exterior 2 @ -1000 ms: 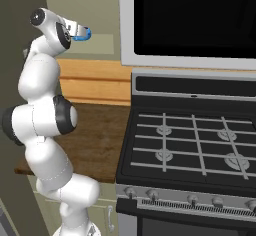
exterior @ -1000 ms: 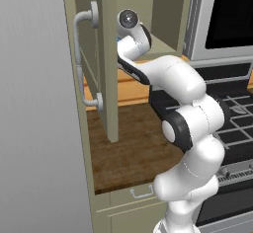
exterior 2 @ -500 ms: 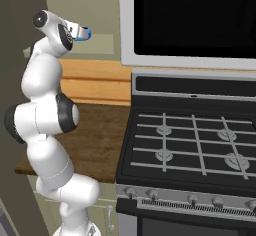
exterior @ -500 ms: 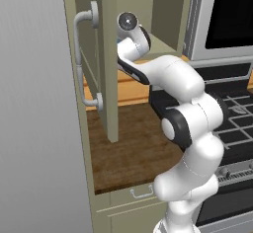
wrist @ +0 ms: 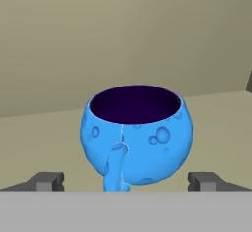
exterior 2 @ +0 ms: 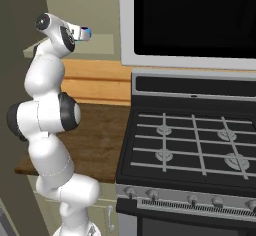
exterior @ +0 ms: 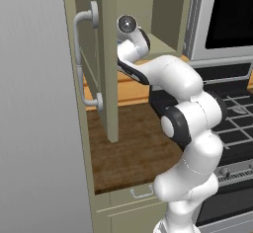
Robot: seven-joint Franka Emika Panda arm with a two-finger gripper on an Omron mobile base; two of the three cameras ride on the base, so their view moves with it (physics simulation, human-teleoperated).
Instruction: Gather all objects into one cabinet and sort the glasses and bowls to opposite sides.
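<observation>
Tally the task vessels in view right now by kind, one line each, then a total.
Bowls: 0
Glasses: 1, the blue mug, upright on the cabinet shelf ahead of the open tool
Total: 1

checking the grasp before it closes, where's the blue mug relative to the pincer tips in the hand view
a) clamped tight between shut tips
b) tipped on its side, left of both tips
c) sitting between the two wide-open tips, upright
c: the blue mug stands upright on the pale shelf, centred in the open pincer, whose tips stand apart on either side of it.
</observation>
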